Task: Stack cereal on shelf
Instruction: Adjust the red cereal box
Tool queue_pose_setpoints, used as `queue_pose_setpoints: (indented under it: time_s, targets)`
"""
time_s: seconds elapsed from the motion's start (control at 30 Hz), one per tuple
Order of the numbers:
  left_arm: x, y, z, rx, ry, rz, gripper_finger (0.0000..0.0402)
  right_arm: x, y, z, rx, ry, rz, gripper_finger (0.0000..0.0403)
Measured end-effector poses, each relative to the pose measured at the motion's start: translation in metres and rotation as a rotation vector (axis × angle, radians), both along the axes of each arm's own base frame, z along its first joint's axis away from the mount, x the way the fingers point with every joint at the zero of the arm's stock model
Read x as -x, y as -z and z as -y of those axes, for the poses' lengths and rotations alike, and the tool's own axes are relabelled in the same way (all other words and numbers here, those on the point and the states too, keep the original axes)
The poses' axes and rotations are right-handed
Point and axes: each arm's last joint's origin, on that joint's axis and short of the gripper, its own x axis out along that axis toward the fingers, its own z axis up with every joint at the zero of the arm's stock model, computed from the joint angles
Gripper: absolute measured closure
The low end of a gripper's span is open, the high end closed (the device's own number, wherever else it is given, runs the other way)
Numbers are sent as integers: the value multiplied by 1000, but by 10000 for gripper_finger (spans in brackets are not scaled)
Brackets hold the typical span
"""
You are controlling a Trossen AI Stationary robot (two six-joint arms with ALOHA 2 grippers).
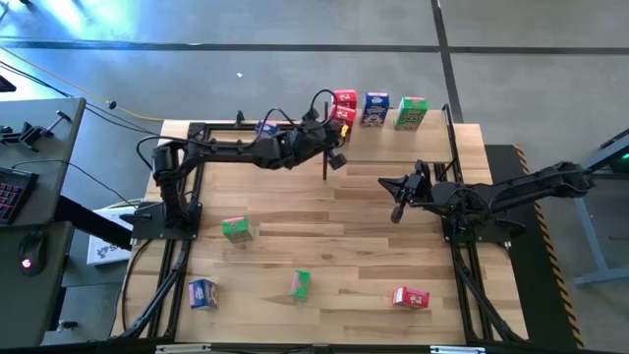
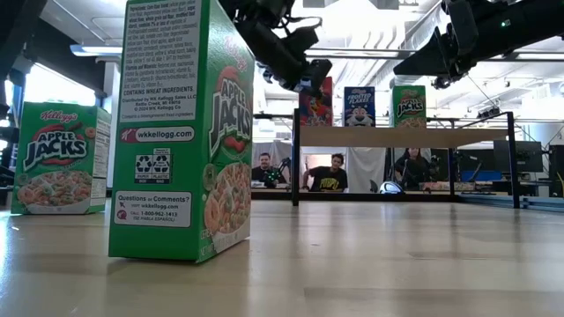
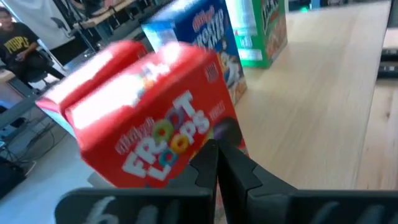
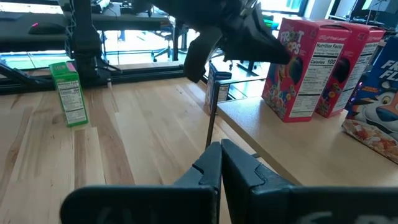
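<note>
- Shelf (image 1: 393,136) at the table's far edge carries four boxes – two red Froot Loops boxes (image 4: 297,65), a blue Frosted Flakes box (image 1: 375,108), a green Apple Jacks box (image 1: 411,112).
- I see the left gripper (image 1: 339,136) at the shelf's red end, fingers together, holding nothing.
- Right gripper (image 1: 398,211) hangs mid-table, fingers together – empty.
- Five more boxes sit off the shelf: two green Apple Jacks (image 1: 236,229), two blue, one red box (image 1: 411,297).
</note>
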Motion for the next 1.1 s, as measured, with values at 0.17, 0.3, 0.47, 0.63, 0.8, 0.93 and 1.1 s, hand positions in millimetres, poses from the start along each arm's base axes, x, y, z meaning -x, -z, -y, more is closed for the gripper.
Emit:
queue_pose_setpoints:
  time_s: [0.17, 0.3, 0.47, 0.63, 0.8, 0.93, 1.1]
  targets:
    - [1, 0, -4, 12, -6, 9, 401, 0, 0, 0, 1, 0, 0, 402]
    - [2, 0, -7, 14, -15, 12, 401, 0, 0, 0, 1, -1, -1, 402]
    - [4, 0, -12, 23, -29, 19, 401, 0, 0, 0, 0, -1, 0, 402]
    - [2, 0, -7, 43, 34, 25, 401, 0, 0, 0, 0, -1, -1, 402]
    - [-1, 0, 1, 54, 87, 25, 401, 0, 0, 0, 0, -1, -1, 402]
    - [-1, 0, -2, 53, 80, 25, 401, 0, 0, 0, 1, -1, 0, 402]
    - [-2, 3, -6, 50, 71, 34, 401, 0, 0, 0, 0, -1, 0, 402]
